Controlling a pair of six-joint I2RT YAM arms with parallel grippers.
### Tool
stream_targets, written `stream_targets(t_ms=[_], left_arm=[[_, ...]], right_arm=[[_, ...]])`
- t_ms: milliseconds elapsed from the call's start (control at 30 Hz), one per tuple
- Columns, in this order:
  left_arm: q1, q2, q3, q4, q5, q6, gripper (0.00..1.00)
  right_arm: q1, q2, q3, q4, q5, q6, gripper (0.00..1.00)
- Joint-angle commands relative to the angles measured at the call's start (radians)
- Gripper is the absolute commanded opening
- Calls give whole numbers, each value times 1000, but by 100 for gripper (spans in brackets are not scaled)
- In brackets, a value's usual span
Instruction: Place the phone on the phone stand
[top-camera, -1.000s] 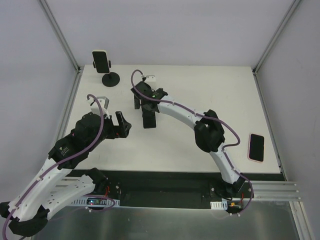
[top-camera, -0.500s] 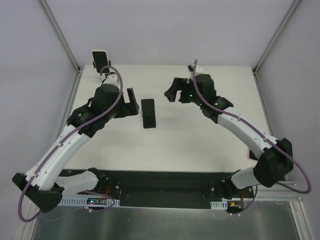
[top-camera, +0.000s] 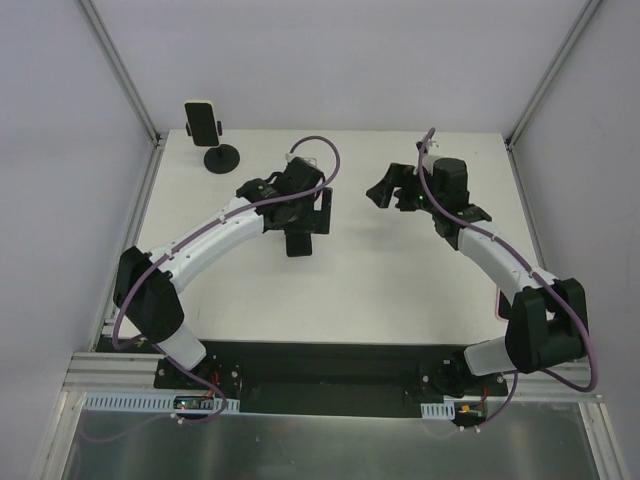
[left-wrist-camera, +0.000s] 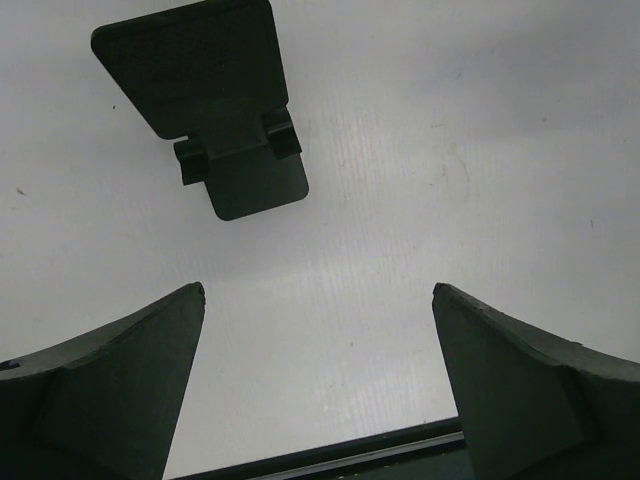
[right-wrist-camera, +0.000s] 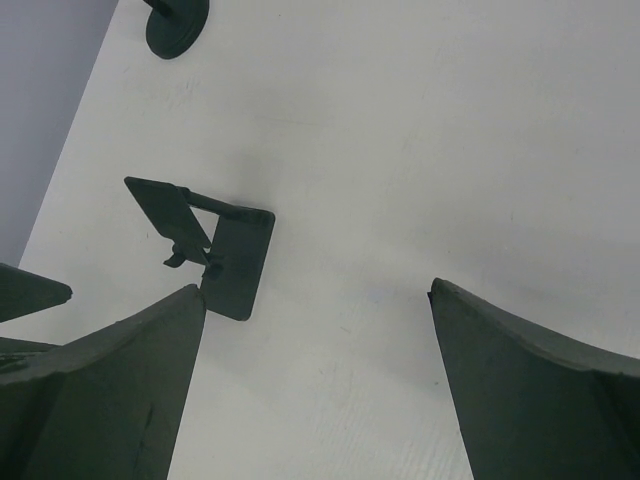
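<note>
The black folding phone stand (top-camera: 297, 243) sits mid-table; it also shows in the left wrist view (left-wrist-camera: 215, 110) and the right wrist view (right-wrist-camera: 215, 245). My left gripper (top-camera: 318, 212) hangs open and empty just above and beside the stand's far end, and its fingertips (left-wrist-camera: 318, 290) frame bare table. My right gripper (top-camera: 383, 193) is open and empty to the right of the stand, with its fingertips (right-wrist-camera: 315, 290) apart over bare table. The pink-edged phone (top-camera: 500, 298) lies at the table's right edge, mostly hidden behind my right arm's elbow.
A second phone (top-camera: 203, 122) stands on a round-based holder (top-camera: 221, 158) at the back left corner; its base shows in the right wrist view (right-wrist-camera: 178, 20). Grey walls and frame posts enclose the white table (top-camera: 400, 290).
My left arm has swung right, putting its gripper over the stand. My right gripper has moved well to the right. The stand has not moved.
</note>
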Motion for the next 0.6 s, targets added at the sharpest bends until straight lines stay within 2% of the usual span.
stream_targets(t_ms=[0, 267, 567], left_arm=[[-4, 37, 53, 0, -25, 70, 94], [-4, 50, 39, 11, -75, 141, 99], [15, 119, 79, 14, -86, 154, 99]], right_arm=[[-29, -45, -13, 107, -55, -41, 96], [-53, -8, -33, 164, -75, -20, 97], [-67, 21, -30, 184, -103, 3, 96]])
